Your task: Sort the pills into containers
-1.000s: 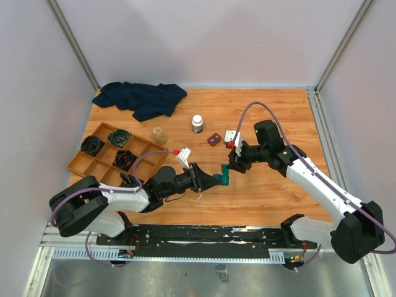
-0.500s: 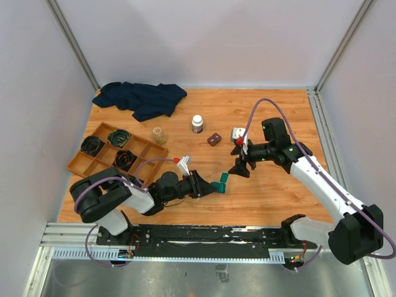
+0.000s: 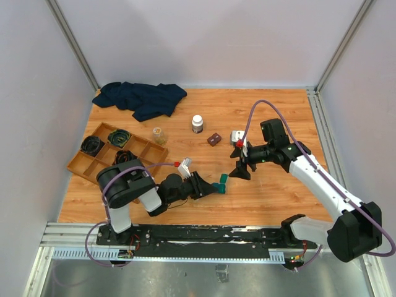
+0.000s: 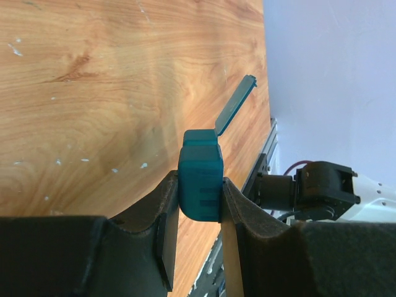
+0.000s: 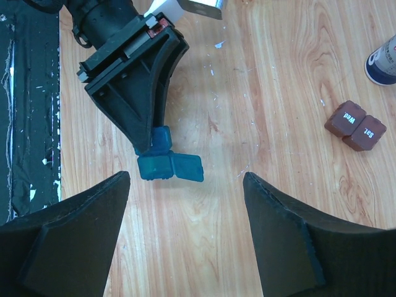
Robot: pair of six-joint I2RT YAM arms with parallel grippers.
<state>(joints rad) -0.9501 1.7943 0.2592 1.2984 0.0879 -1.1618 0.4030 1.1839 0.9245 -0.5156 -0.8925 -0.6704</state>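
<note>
A small teal container (image 4: 201, 179) is clamped between my left gripper's (image 4: 199, 185) two pads, just above the wood. Its hinged lid (image 4: 235, 108) stands flipped open. From above, the container (image 3: 219, 184) sits at the tip of the left gripper (image 3: 212, 185), low near the table's front. In the right wrist view the container (image 5: 158, 162) lies ahead of my right gripper (image 5: 185, 176), whose jaws are spread wide with nothing between them. The right gripper (image 3: 240, 168) hovers just right of the case, apart from it. No loose pills show.
Two joined brown day-labelled boxes (image 3: 214, 139) (image 5: 356, 125), a white pill bottle (image 3: 197, 124) and a small glass jar (image 3: 159, 135) stand mid-table. A wooden compartment tray (image 3: 93, 162) lies at the left, a dark blue cloth (image 3: 141, 99) at the back.
My right gripper opened wide and drew back to the right, off the teal container. The left arm shifted the container slightly toward the table's near edge.
</note>
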